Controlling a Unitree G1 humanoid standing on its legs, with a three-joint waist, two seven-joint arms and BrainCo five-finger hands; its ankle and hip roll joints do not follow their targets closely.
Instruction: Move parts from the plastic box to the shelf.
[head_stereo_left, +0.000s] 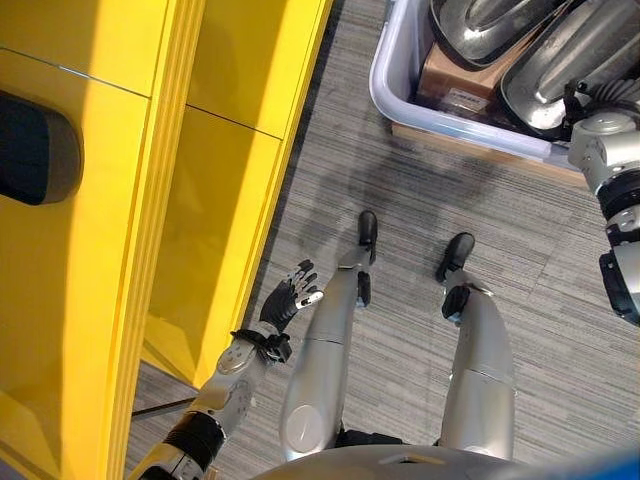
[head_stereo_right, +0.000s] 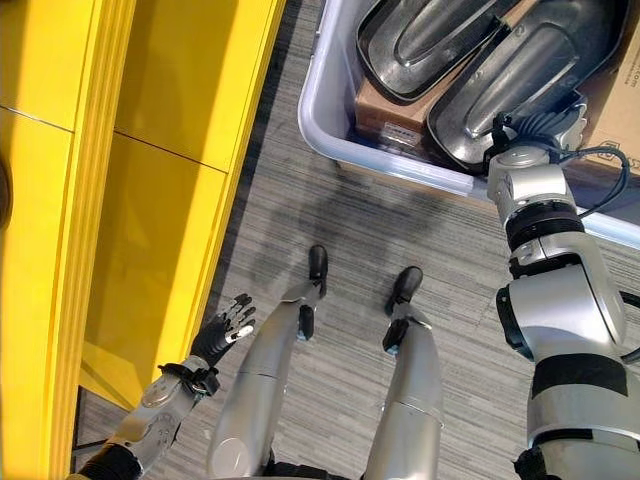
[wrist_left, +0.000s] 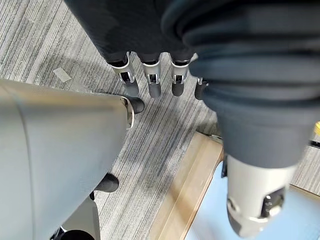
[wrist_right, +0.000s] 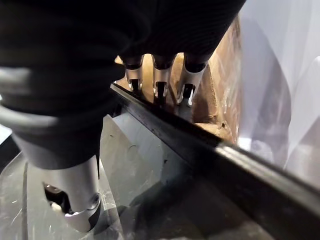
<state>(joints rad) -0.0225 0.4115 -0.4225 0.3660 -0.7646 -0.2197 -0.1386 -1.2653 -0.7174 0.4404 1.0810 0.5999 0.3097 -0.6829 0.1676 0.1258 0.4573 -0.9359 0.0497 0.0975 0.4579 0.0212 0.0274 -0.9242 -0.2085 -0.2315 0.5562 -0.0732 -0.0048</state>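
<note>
A pale plastic box (head_stereo_right: 400, 165) stands on the floor ahead of me, holding two dark metal shell-shaped parts (head_stereo_right: 430, 40) side by side on a brown carton (head_stereo_right: 385, 112). My right hand (head_stereo_right: 538, 118) is on the nearer part (head_stereo_right: 520, 70). In the right wrist view its fingers (wrist_right: 160, 85) go down behind the part's rim (wrist_right: 200, 145) while the thumb (wrist_right: 75, 200) lies on the inner face, not yet pinching the rim. My left hand (head_stereo_left: 290, 292) hangs low beside the yellow shelf (head_stereo_left: 200, 150), its fingers (wrist_left: 150, 82) straight and holding nothing.
A dark rounded part (head_stereo_left: 35, 150) lies on the shelf at far left. The plastic box rests on a wooden board (head_stereo_left: 470, 145) on grey striped carpet (head_stereo_left: 400, 200). A cardboard box (head_stereo_right: 625, 90) stands inside the plastic box, at its right.
</note>
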